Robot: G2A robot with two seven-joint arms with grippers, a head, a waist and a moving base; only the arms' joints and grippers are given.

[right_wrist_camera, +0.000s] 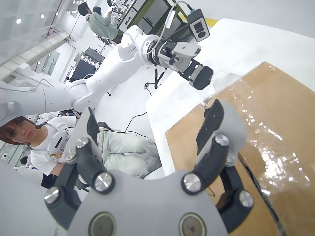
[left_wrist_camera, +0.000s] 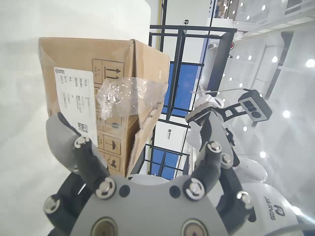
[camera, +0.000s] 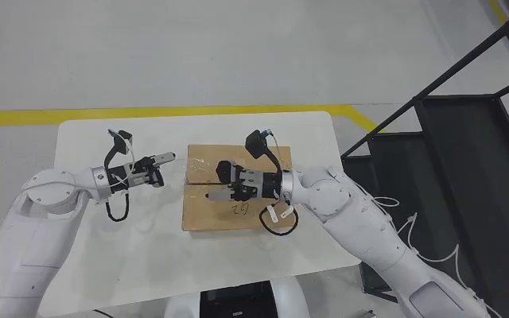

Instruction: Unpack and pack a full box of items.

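A closed cardboard box (camera: 237, 208) lies in the middle of the white table (camera: 103, 246). Clear tape (right_wrist_camera: 268, 133) runs along its top seam. A crumpled loose end of the tape (left_wrist_camera: 123, 94) sticks out over the labelled end face of the box (left_wrist_camera: 73, 84). My left gripper (camera: 163, 168) is open just off that end, its fingers (left_wrist_camera: 61, 128) apart on either side of the tape end without closing on it. My right gripper (camera: 216, 181) hovers open above the box top (right_wrist_camera: 270, 94), one finger (right_wrist_camera: 221, 116) over the cardboard. Ahead of it, the left gripper (right_wrist_camera: 196, 74) sits beside the tape end (right_wrist_camera: 225, 77).
A black metal stair frame (camera: 445, 151) stands just off the table's right side. A yellow floor line (camera: 159, 114) runs behind the table. Bare table surface lies to the left of and in front of the box.
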